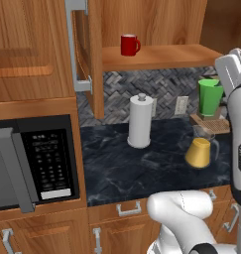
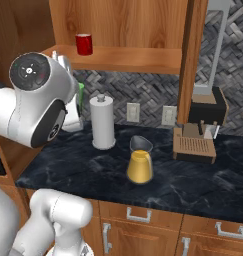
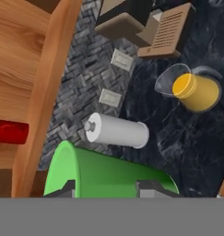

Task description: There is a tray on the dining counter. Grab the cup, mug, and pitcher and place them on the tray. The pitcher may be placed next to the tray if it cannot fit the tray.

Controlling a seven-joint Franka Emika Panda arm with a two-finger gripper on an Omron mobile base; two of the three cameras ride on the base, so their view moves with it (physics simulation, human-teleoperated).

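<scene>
My gripper [image 3: 106, 189] is shut on the bright green cup [image 3: 99, 173], which I hold in the air above the black counter [image 1: 137, 168]; it also shows at the right beside my arm as the cup [image 1: 210, 96]. The red mug [image 1: 129, 44] stands on the open cabinet shelf [image 1: 156, 57]. The pitcher [image 1: 200, 149], clear glass with a yellow-orange body, stands on the counter to the right of the paper-towel roll. The tray and the dining counter are out of view.
A white paper-towel roll [image 1: 141, 121] stands upright mid-counter. A coffee machine [image 2: 200, 130] sits at the back right. A microwave [image 1: 37, 163] is built in at the left. The cabinet door [image 1: 87, 49] hangs open over the counter.
</scene>
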